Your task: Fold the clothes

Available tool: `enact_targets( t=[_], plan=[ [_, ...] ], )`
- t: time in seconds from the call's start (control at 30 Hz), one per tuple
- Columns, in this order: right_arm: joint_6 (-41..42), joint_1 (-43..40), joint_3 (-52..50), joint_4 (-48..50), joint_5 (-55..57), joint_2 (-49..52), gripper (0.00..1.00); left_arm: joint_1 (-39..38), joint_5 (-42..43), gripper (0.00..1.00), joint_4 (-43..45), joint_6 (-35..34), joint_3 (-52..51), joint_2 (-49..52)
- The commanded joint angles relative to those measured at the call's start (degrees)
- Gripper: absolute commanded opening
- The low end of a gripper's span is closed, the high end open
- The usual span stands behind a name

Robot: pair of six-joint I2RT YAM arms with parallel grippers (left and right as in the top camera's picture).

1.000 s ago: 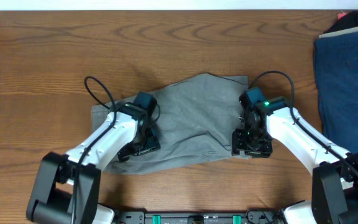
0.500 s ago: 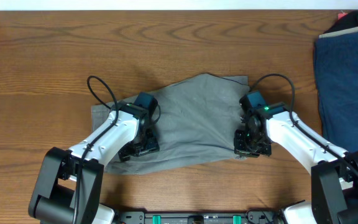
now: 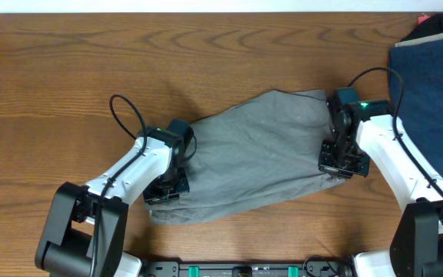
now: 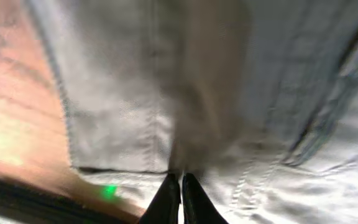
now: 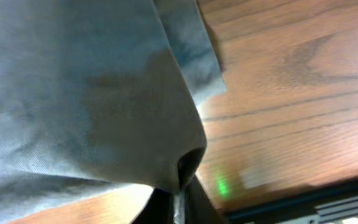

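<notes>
**Fingers.** The left fingers (image 4: pixel 168 200) are fully closed. Their tips meet on the stitched edge of the shorts (image 3: pixel 252 154), and a crease runs straight up the cloth from the pinch. The right fingers (image 5: pixel 160 211) are closed to a thin gap with a fold of the same cloth nipped between them. In the right wrist view this fold hangs clear of the table (image 3: pixel 52 77). Both pairs therefore have hold of the shorts.

**Position of the shorts.** The shorts lie at the middle of the table, drawn out between the two grips. The left grip is at the near left corner. The right grip is at the right end, just beside the blue garment (image 3: pixel 429 92) but apart from it.

**Governing relation.** The long axis of the shorts runs left to right, tilted so that the left end sits nearer the robot and the right end farther off. Seen from the left fingers, the cloth extends to the right and away. Seen from the right fingers, it extends to the left and toward the robot. Each arm is nearest its own end, and neither is better placed for the middle.

**Assessment.** No fold is visible yet. The next move probably carries one end along this axis onto the other, or spreads the cloth flat first.
</notes>
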Motion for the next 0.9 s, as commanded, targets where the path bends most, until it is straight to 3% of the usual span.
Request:
enact_targets(
  t=[0.0, 0.1, 0.3, 0.4, 0.47, 0.53, 0.67, 0.87],
  plan=[
    [-0.3, -0.3, 0.7, -0.8, 2.8, 0.1, 0.36, 0.2, -3.8, 0.06, -2.6, -2.7, 0.5, 0.0],
    [-0.3, -0.9, 0.9, -1.1, 3.7, 0.1, 0.99, 0.2, -3.9, 0.06, -5.0, -2.8, 1.6, -1.8],
    [-0.8, -2.1, 5.4, -2.0, 2.7, 0.1, 0.99, 0.2, -2.0, 0.06, -6.0, -2.7, 3.8, -8.8],
    [-6.0, -2.0, 6.8, 2.5, -4.9, 0.1, 0.97, 0.0, 3.3, 0.06, -2.3, -0.7, 3.8, -11.4],
    [-10.3, -1.8, 6.6, 7.7, -12.0, 0.1, 0.73, -0.5, 6.4, 0.06, 0.5, 0.7, 3.8, -11.4],
    [-12.6, -1.5, 6.0, 12.8, -16.1, 0.2, 0.65, -1.7, 8.3, 0.06, 3.4, 0.7, 3.4, -10.7],
    [-13.9, -0.7, 5.6, 20.0, -14.8, 1.4, 0.87, -4.5, 10.9, 0.06, 8.1, 0.2, 2.3, -8.0],
    [-13.7, -1.5, 5.6, 24.4, -11.1, 5.5, 0.84, -7.0, 11.0, 0.09, 11.2, -1.1, 1.8, -1.6]
  ],
)
